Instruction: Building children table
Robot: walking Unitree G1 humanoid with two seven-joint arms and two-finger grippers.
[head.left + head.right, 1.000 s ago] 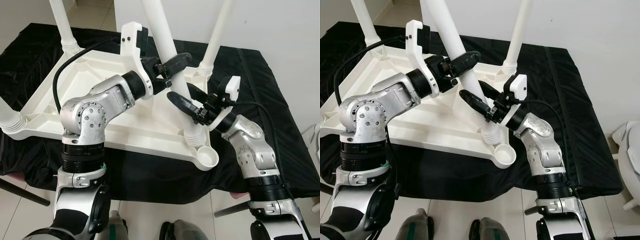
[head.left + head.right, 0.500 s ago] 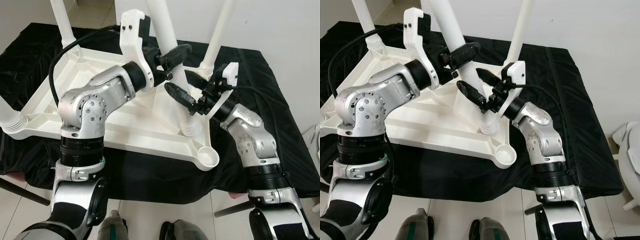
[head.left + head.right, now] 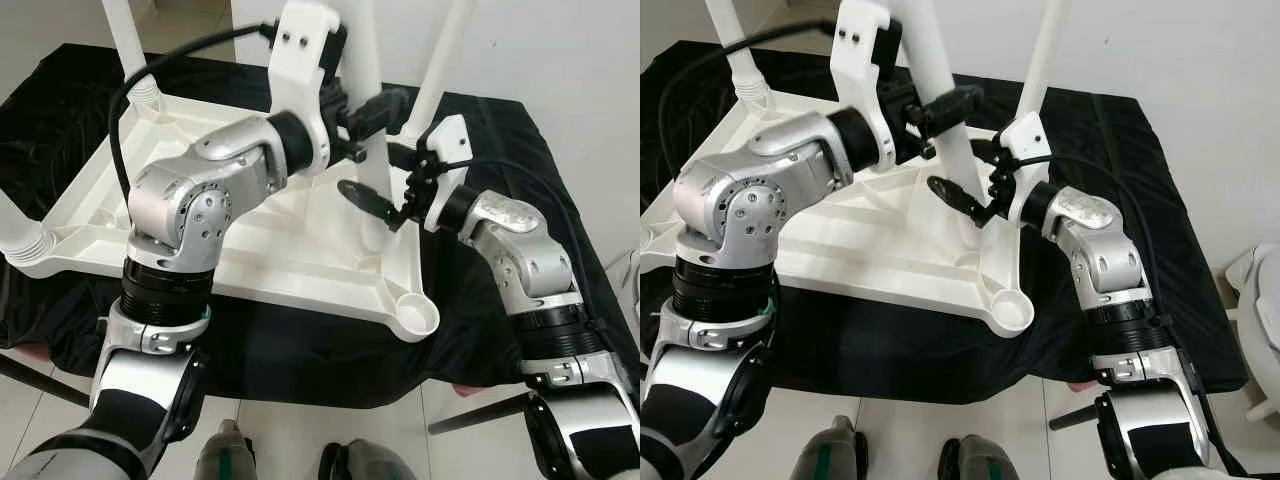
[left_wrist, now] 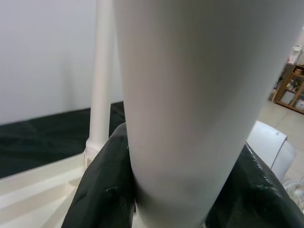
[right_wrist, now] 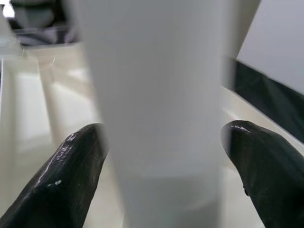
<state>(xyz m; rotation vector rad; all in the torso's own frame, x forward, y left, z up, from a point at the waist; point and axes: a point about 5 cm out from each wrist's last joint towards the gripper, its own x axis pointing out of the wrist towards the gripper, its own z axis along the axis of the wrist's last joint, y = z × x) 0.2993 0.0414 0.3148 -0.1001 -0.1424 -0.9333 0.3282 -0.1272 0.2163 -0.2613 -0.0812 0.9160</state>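
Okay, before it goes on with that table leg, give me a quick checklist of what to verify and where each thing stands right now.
1. Left gripper clamped on the loose leg: ok, its fingers wrap the leg in the left wrist view.
2. Right gripper around the leg lower down: not ok, its fingers straddle the leg with gaps either side.
3. Leg upright over its socket: cannot tell; the leg's foot is hidden behind the grippers.
4. Upside-down tabletop resting flat on the black cloth: ok.
5. Near corner socket free: ok, it holds no leg.
6. Other legs seated: ok for the two far ones; the one at the left edge is partly cut off.
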